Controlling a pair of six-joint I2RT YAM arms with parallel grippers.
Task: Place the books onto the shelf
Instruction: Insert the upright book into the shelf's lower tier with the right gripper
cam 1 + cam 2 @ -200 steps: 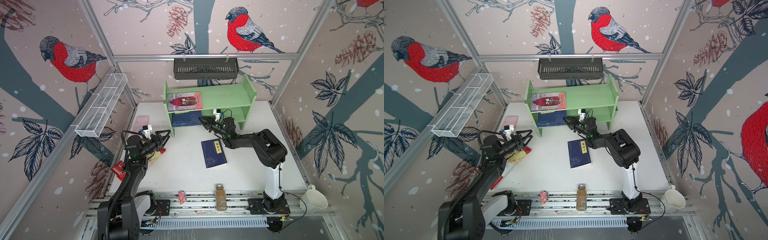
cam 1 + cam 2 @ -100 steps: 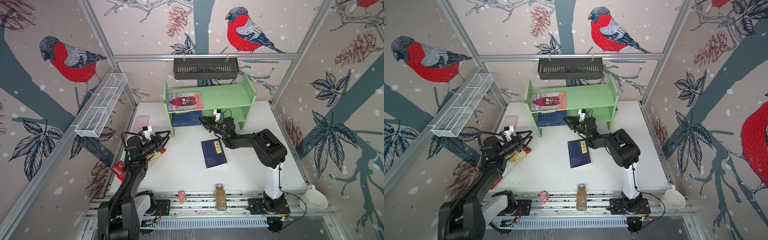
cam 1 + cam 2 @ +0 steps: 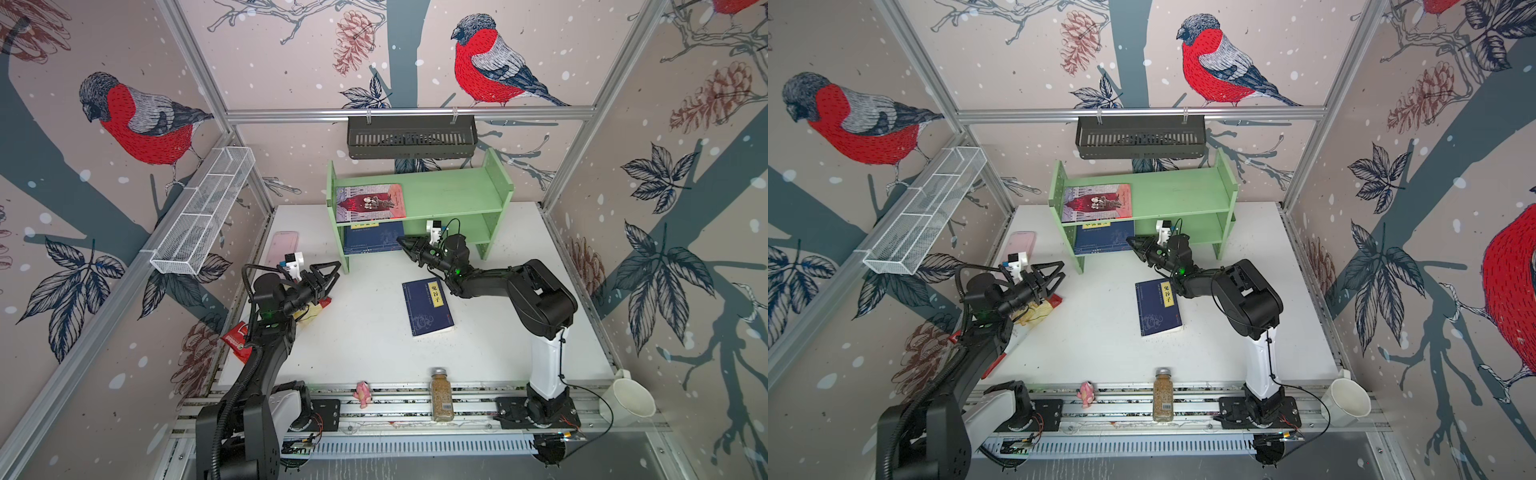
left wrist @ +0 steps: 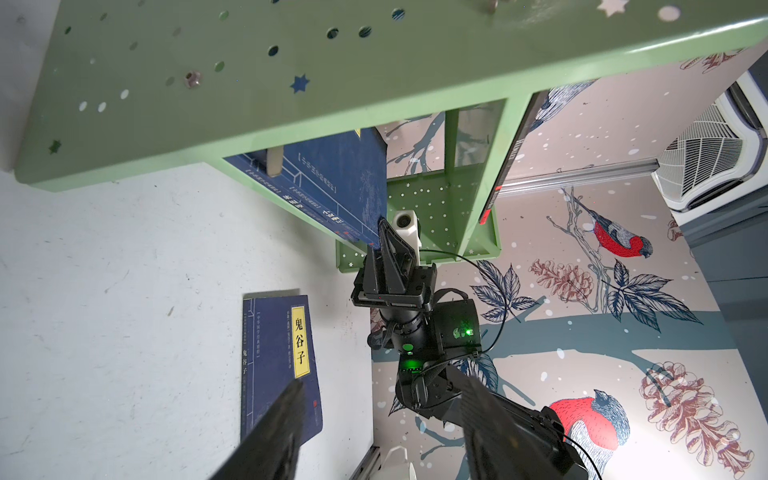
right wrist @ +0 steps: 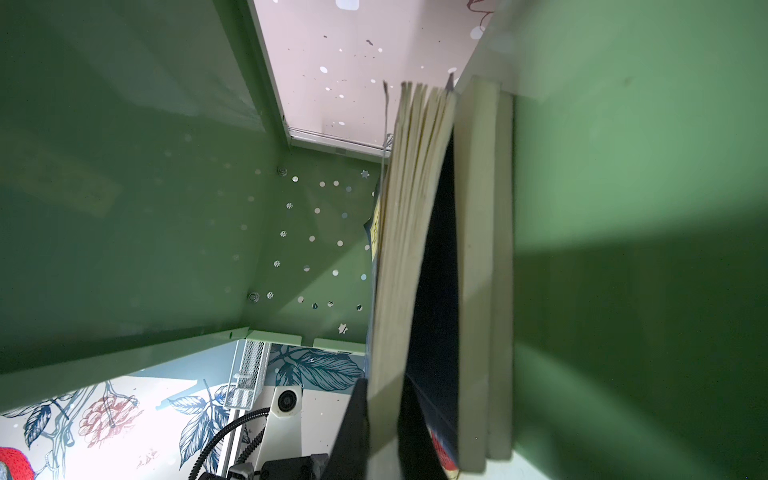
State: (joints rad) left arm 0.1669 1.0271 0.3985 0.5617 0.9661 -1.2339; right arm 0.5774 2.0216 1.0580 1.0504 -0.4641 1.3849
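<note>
The light green shelf point(image 3: 453, 195) point(image 3: 1179, 193) stands at the back of the table. A pink-red book point(image 3: 370, 203) point(image 3: 1096, 203) lies flat on its top tier. Navy books point(image 3: 372, 237) point(image 3: 1102, 237) are stacked on the lower tier. My right gripper point(image 3: 401, 241) point(image 3: 1129, 241) point(image 5: 382, 395) is shut on the page edge of the top navy book point(image 5: 409, 232), lifting it off the two beneath it. Another navy book point(image 3: 427, 306) point(image 3: 1158, 306) point(image 4: 278, 361) with a yellow label lies flat on the table. My left gripper point(image 3: 330, 270) point(image 3: 1059, 270) point(image 4: 382, 415) hangs open and empty by the shelf's left leg.
A black slotted basket point(image 3: 411, 137) hangs above the shelf; a white wire basket point(image 3: 203, 216) is on the left wall. A pink slab point(image 3: 282, 247) lies left of the shelf. A red packet point(image 3: 237, 338), pink toy point(image 3: 363, 394), spice jar point(image 3: 441, 395) and white cup point(image 3: 627, 399) sit along the edges.
</note>
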